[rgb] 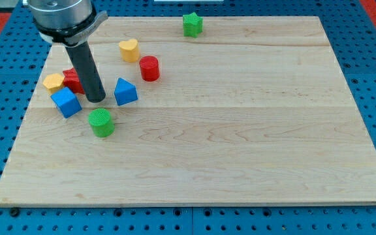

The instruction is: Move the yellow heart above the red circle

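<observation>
No readable text, labels or nos. anywhere — blocks and board all unmarked.

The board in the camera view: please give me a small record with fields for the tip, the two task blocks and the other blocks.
tip: my tip rests between the red block and the blue triangle
yellow heart: up-left of the red circle, apart from it
other blocks by the tip: yellow block, blue cube, green circle
far block: green star, at the wooden board's top edge

Heart (129, 49) upper-left of circle (149, 68)
</observation>
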`<action>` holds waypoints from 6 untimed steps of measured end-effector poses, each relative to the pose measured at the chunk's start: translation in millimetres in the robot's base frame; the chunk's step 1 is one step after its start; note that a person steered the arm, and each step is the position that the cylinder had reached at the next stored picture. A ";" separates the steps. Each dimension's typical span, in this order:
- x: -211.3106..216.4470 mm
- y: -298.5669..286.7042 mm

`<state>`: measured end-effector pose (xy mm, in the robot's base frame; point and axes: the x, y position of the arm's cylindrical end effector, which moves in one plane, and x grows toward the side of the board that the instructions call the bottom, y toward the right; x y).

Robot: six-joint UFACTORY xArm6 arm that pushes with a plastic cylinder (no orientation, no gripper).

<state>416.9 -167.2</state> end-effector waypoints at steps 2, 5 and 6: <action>-2.8 70.3; -94.4 -2.8; -108.8 20.9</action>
